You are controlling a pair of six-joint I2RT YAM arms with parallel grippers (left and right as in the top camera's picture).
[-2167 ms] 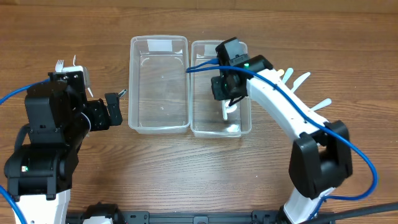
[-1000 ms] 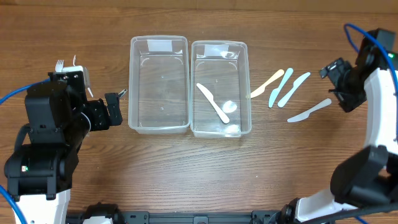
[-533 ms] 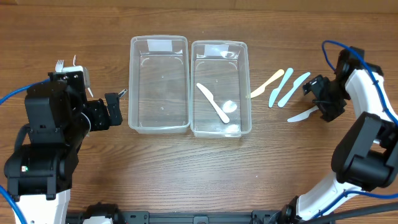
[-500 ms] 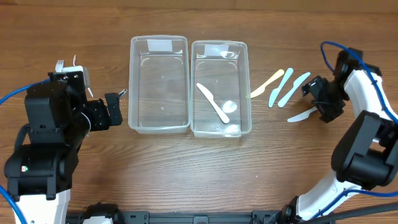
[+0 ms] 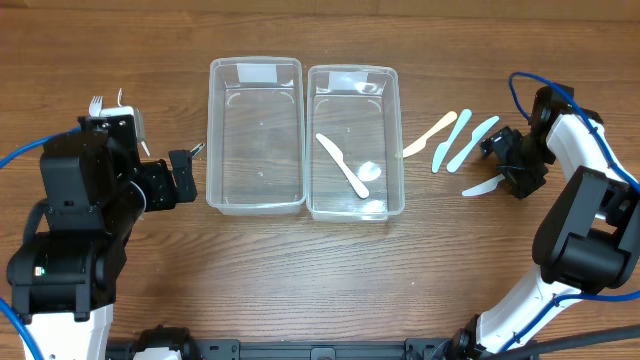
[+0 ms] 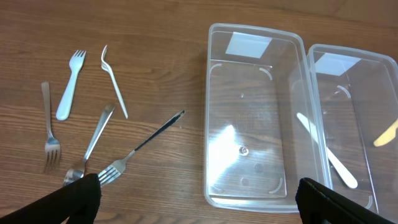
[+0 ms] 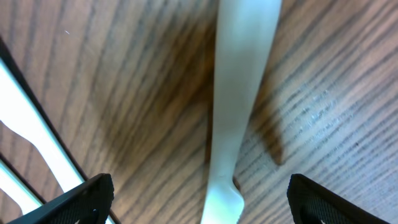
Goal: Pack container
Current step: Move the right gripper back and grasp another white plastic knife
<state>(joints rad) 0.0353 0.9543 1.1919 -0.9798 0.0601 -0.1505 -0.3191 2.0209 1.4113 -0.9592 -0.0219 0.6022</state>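
Two clear containers stand side by side: the left one [image 5: 255, 135] is empty, the right one [image 5: 355, 200] holds only a white knife [image 5: 342, 165]. To their right on the table lie a cream knife [image 5: 430, 134], two light blue knives [image 5: 450, 140] and another white knife [image 5: 478, 187]. My right gripper [image 5: 510, 168] is open and low over that knife's handle end. In the right wrist view the knife [image 7: 239, 93] lies on the wood between the spread fingers of the right gripper [image 7: 202, 202], untouched. My left gripper [image 5: 185, 175] is open, left of the containers.
In the left wrist view several forks lie on the wood left of the containers: two white plastic ones [image 6: 68, 87] and metal ones [image 6: 140, 146]. My left arm hides most of them from overhead. The light blue knives [image 7: 25, 124] lie close beside my right gripper.
My right arm left the right container, swung out to the table's right edge, then came back in and down over the white knife's handle. The left arm has not moved.
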